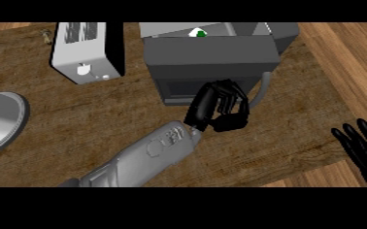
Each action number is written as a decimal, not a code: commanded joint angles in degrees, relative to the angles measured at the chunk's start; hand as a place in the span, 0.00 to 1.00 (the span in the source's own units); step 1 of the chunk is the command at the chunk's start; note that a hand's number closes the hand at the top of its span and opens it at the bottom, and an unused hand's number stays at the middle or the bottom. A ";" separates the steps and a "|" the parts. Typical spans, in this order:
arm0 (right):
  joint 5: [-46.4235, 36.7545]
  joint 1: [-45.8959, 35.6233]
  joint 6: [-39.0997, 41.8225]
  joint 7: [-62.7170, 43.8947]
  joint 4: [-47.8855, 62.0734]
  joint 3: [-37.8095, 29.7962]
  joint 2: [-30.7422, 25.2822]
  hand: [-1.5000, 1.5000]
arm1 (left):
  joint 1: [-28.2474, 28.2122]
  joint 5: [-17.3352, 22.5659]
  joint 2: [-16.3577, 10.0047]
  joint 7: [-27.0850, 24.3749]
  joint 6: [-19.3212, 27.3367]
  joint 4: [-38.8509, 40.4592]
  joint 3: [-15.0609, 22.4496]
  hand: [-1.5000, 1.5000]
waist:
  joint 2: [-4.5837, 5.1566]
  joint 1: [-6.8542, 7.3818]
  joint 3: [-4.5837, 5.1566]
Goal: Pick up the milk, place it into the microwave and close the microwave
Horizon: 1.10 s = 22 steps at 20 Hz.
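**Left hand at the microwave door, milk beyond it**

The left hand (219,107) sits against the front of the microwave's dark door (208,58). Its fingers are curled and there is nothing in them. Past the hand, in the light grey part of the microwave (168,29), the milk (199,33) shows only as a small white and green spot. Just right of the hand curves the door's handle (266,85). The door is not fully closed. Well to the hand's left stands a toaster (82,53), with a plate (10,116) farther left. Well to its right, the right hand (353,138) rests released, fingers up, above the wooden counter (86,126).
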<state>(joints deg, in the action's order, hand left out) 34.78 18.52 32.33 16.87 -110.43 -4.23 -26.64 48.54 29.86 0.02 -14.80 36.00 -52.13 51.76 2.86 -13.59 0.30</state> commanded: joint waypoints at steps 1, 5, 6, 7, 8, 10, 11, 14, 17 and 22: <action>1.87 -0.38 -0.38 -1.06 -0.27 -0.81 -0.66 0.00 | 4.67 4.04 -0.02 -1.05 -0.11 3.55 -3.36 1.00 | 0.37 -0.26 -0.10; 2.33 -1.07 -1.09 -2.28 -1.44 -0.78 -1.17 0.00 | 6.69 7.62 -0.02 -2.55 -1.62 6.09 -5.19 1.00 | 0.82 -0.82 -0.06; 2.61 -0.06 -0.60 -1.97 -1.86 -0.61 -0.95 0.00 | 6.40 7.94 -0.02 -4.24 -1.08 6.65 -5.36 1.00 | 0.73 -1.56 -0.07; 2.67 -1.43 -1.57 -2.62 -1.98 -0.87 -1.17 0.00 | 7.37 8.97 -0.02 -3.52 -1.50 7.51 -5.59 1.00 | 0.85 -0.90 -0.07; 3.85 -1.21 -0.82 -2.56 -1.86 -1.34 -1.66 0.00 | 8.31 9.46 -0.02 -3.75 -1.80 8.41 -6.20 1.00 | 0.98 -1.49 -0.11; 4.11 -2.17 -1.54 -3.48 -2.04 -1.56 -2.19 0.00 | 8.06 10.55 -0.01 -4.95 -2.17 9.21 -5.85 1.00 | 1.29 -1.16 -0.07; 4.36 -2.02 -1.32 -3.24 -2.42 -1.47 -2.02 0.00 | 8.04 11.27 -0.01 -5.91 -2.99 9.50 -6.70 1.00 | 1.46 -1.41 -0.04; 5.30 -2.62 -1.80 -3.44 -2.59 -1.84 -1.98 0.00 | 7.64 13.59 -0.01 -6.44 -3.34 9.48 -6.64 1.00 | 1.65 -2.08 -0.10; 6.25 -1.98 -1.13 -4.23 -2.79 -2.31 -3.13 0.00 | 7.66 15.52 -0.01 -6.92 -3.62 10.43 -7.51 1.00 | 1.58 -2.29 -0.13; 7.89 -2.54 -1.45 -4.69 -3.35 -2.61 -3.32 0.00 | 7.03 18.18 -0.01 -8.44 -2.64 11.37 -8.70 1.00 | 1.86 -2.20 -0.12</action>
<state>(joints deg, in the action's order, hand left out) 41.38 16.03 30.91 12.72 -113.44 -6.59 -29.59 52.90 45.67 0.05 -23.07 33.31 -46.73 47.17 3.81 -15.51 0.10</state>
